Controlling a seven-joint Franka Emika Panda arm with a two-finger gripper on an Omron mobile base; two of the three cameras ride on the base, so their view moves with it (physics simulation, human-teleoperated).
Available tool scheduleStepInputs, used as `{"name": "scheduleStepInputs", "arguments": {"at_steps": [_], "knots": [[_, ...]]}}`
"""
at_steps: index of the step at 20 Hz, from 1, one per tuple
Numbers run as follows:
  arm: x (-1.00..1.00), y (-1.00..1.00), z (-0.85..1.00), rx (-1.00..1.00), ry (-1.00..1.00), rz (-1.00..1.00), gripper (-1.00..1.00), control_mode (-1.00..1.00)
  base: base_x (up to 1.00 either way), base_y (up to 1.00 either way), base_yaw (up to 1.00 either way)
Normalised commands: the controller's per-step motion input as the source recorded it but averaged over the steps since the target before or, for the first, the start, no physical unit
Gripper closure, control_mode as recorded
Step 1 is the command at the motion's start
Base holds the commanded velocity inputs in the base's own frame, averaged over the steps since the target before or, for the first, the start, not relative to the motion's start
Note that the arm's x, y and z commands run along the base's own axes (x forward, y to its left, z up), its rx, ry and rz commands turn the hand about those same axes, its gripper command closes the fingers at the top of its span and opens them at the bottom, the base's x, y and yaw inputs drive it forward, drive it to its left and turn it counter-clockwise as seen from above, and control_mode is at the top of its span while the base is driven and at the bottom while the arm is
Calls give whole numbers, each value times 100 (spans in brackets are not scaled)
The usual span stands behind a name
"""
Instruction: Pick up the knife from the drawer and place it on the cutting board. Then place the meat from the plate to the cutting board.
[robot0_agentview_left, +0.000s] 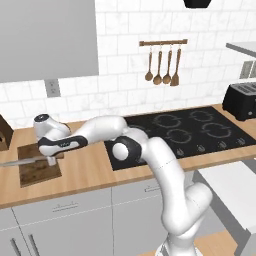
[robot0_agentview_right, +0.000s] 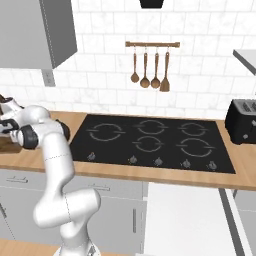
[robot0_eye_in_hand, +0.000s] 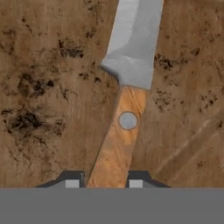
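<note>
The knife (robot0_eye_in_hand: 127, 87), silver blade and brown wooden handle, is held in my gripper just above the dark-brown cutting board (robot0_eye_in_hand: 43, 87). My gripper (robot0_eye_in_hand: 104, 183) points straight down over the handle's end. A fingertip stands on each side of the handle, and the jaws are closed on it. In the left base view the gripper (robot0_agentview_left: 51, 161) hovers low over the cutting board (robot0_agentview_left: 40, 172) at the counter's left, and the knife (robot0_agentview_left: 20, 161) sticks out past the board's left edge. The drawer (robot0_agentview_left: 232, 192) stands pulled out, white, at lower right. The meat and the plate are out of view.
A dark wooden knife block (robot0_agentview_left: 4, 132) stands just left of the board. The black cooktop (robot0_agentview_left: 180, 132) fills the counter's middle, with a black toaster (robot0_agentview_left: 242, 100) at the far right. Wooden utensils (robot0_agentview_left: 162, 65) hang on the tiled wall.
</note>
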Motion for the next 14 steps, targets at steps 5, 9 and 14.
{"name": "scheduleStepInputs", "arguments": {"at_steps": [5, 9, 14], "knots": [[-43, 0, -1, 0, -11, 0, -100, -100, 0, 0, 0], [-53, -3, 8, 0, -19, 0, -100, -100, 0, 0, 0], [-81, -31, 54, 0, -23, 0, -100, -100, 0, 0, 0]]}}
